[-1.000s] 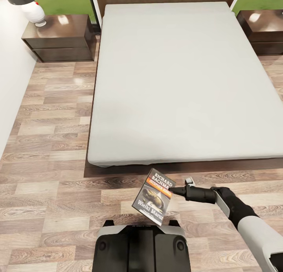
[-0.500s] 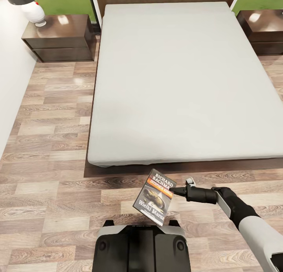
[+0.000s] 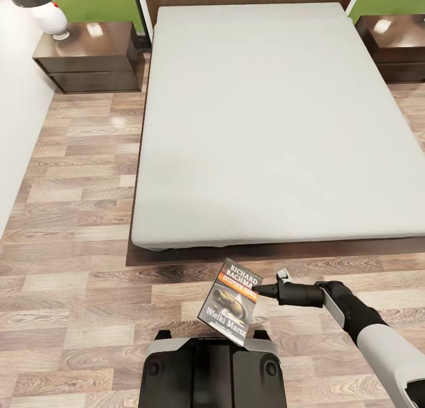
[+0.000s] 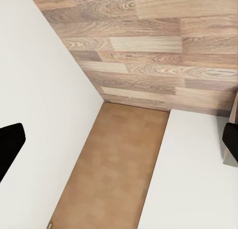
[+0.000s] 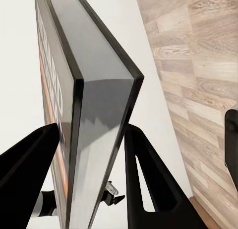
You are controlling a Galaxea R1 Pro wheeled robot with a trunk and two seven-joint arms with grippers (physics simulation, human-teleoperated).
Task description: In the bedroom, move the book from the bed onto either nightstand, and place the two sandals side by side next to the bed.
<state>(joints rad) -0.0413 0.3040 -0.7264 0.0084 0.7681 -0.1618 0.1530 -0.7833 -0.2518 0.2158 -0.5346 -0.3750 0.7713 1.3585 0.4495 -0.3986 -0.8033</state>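
One flat glossy book (image 3: 230, 302) clamped.

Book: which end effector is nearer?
Right. The right end effector is shut on the book, fingers on both covers. The left end effector is open over floor and white surfaces, with no book near it.

Over the last second the book (image 3: 231, 302) has slid a little toward the robot's left and slightly nearer its base, from a spot just off the foot of the bed. The right gripper (image 3: 258, 289), clamped on the book's edge, has gone the same way, and the right forearm (image 3: 354, 313) now lies a touch lower and more level across the floor.
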